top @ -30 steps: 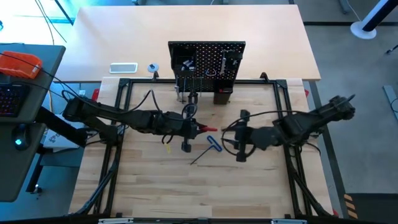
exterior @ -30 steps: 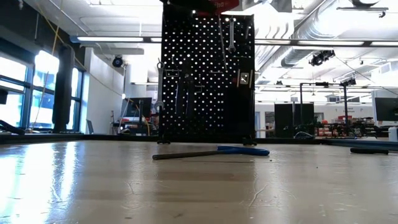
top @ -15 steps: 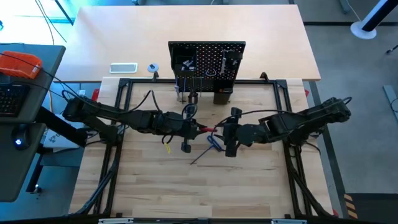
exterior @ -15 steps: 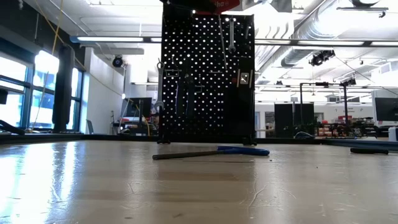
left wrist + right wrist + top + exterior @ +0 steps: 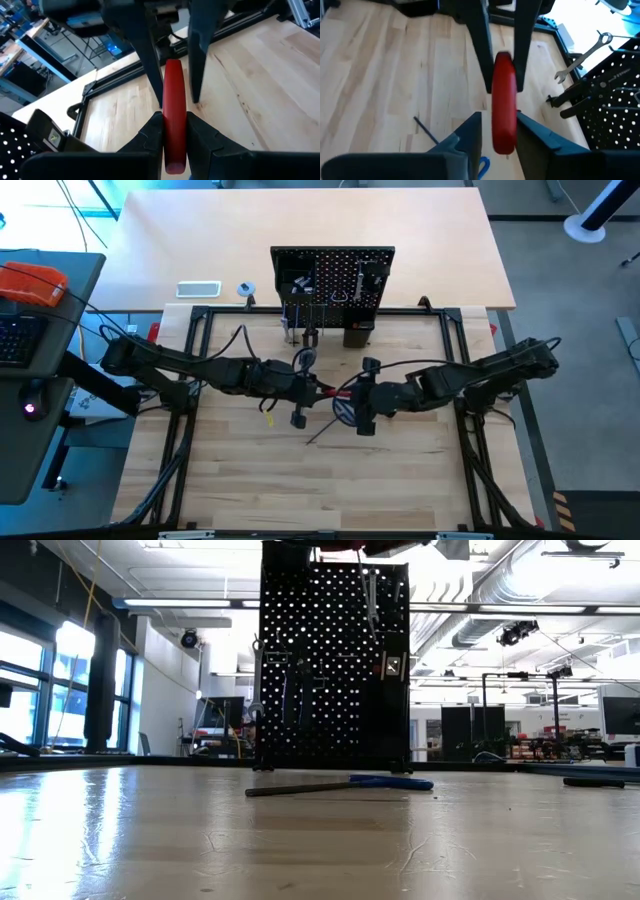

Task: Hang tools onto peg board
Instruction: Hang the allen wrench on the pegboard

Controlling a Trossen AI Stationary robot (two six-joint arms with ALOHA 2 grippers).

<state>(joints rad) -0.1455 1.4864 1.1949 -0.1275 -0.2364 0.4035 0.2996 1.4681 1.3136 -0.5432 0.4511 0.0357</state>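
You're mid-handoff here: your left pincer [image 5: 318,388] is clenched on the red T-handled hex key above the counter [image 5: 400,470], in front of the peg board [image 5: 332,280]. Your right pincer [image 5: 345,392] straddles the handle's other end, fingers not quite clamped. Next you'd probably close right, then release left.

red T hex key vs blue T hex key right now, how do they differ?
The red T hex key is up off the table, held between the left gripper and the right gripper; the blue T hex key lies flat on the table, touched by neither. Both hex keys have a slim shaft. Neither is on the peg board yet.
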